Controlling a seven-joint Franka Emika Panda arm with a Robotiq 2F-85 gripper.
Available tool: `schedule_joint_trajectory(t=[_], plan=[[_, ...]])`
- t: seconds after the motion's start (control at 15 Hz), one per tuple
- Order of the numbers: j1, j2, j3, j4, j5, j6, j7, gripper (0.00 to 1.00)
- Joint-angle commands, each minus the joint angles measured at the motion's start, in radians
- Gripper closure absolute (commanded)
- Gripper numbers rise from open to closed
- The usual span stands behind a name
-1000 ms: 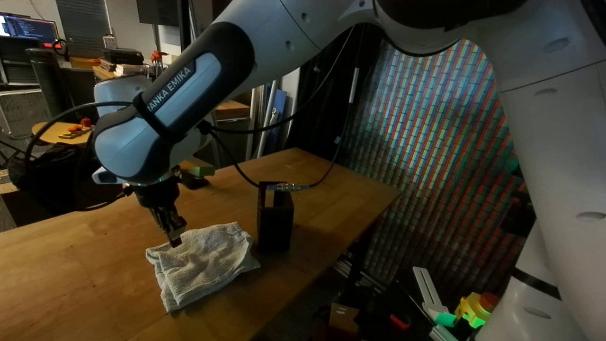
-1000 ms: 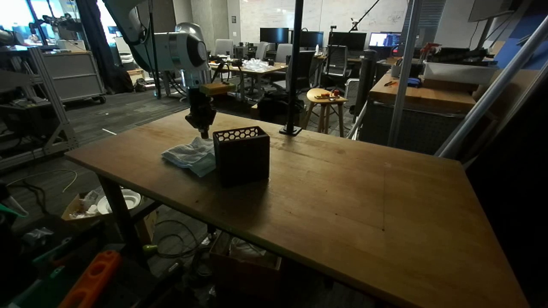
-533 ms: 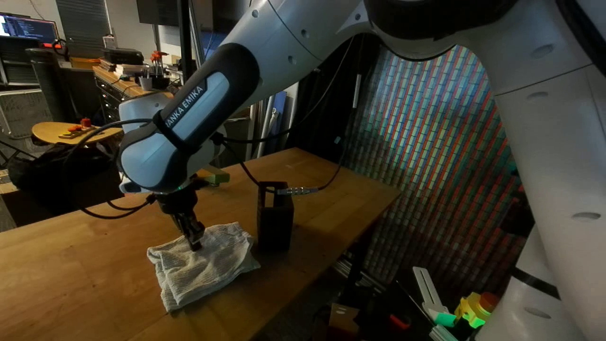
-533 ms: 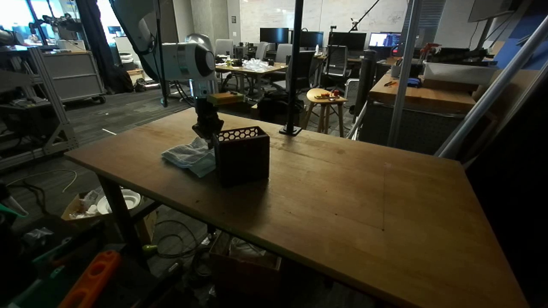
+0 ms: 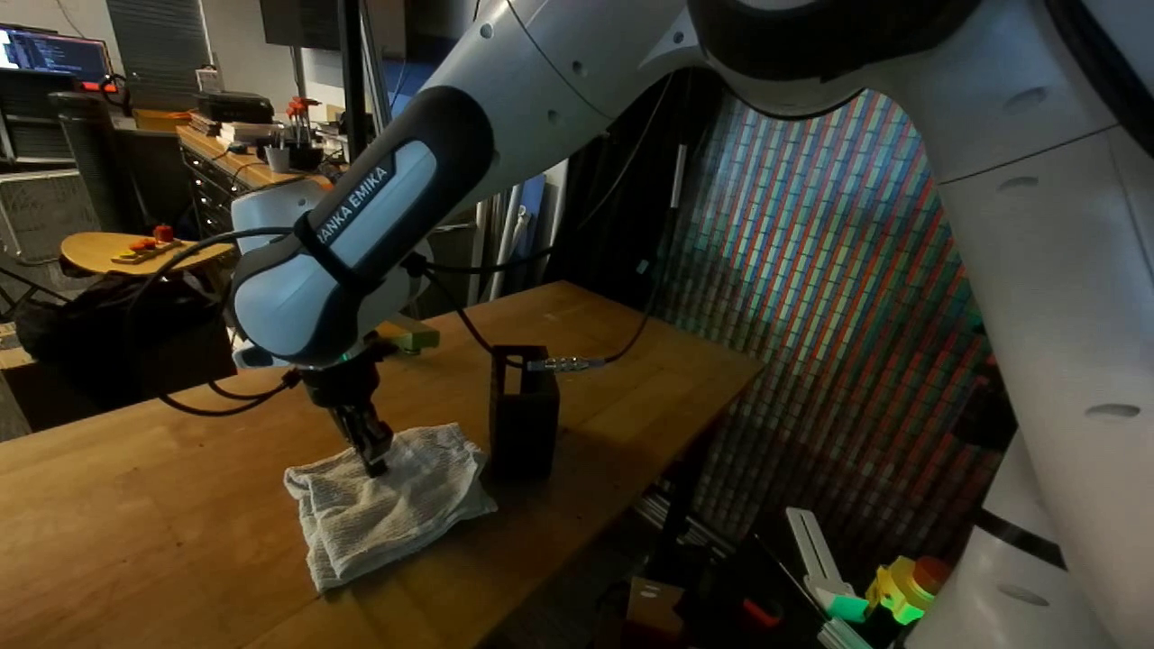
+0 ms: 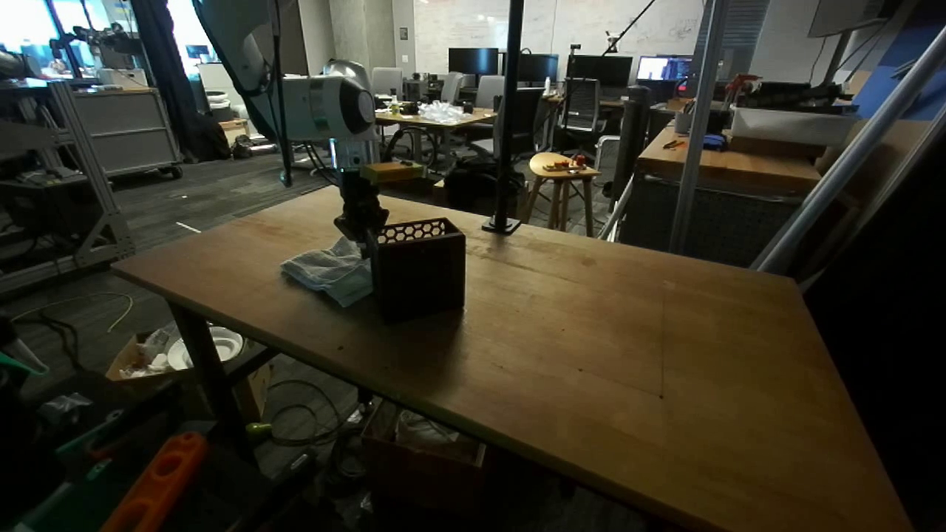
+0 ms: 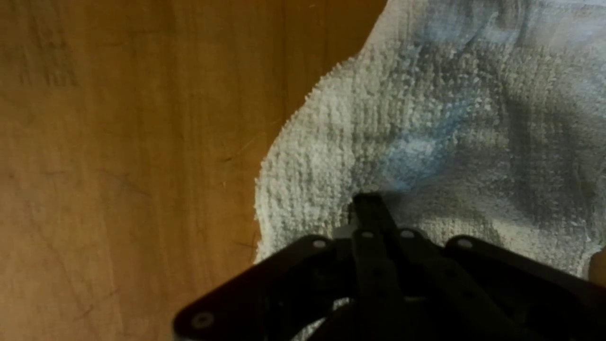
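Observation:
A pale, ribbed cloth lies loosely folded on the wooden table; it also shows in another exterior view and in the wrist view. My black gripper points down with its fingertips on the cloth's upper surface. In the wrist view the gripper has its fingers together, with no cloth visible between them. The cloth has a shallow crease right of the fingertips. A black open-topped box with hexagonal holes stands upright beside the cloth. In an exterior view that box partly hides the fingertips and the cloth.
The table has a near edge with cartons on the floor below. A black post rises from the table's far side. A cable with a metal connector hangs from the arm in front of the box. A yellow-green block sits on the wrist.
The gripper has come down and rightward from above the cloth's back edge onto its middle. In the last half second the cloth has shifted slightly right with the fingertips. The box has stayed put.

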Motion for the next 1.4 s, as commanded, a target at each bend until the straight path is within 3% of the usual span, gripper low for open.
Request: schedule_joint_trajectory(t=[0.0, 0.4, 1.07, 1.33], plan=[[0.014, 0.056, 0.002, 0.091, 0.014, -0.047, -0.011, 1.0], [0.072, 0.168, 0.012, 0.297, 0.021, -0.157, 0.016, 1.0], [0.207, 0.402, 0.012, 0.768, 0.039, -0.372, 0.1, 1.0], [0.232, 0.447, 0.007, 0.875, 0.051, -0.432, 0.132, 1.0]])
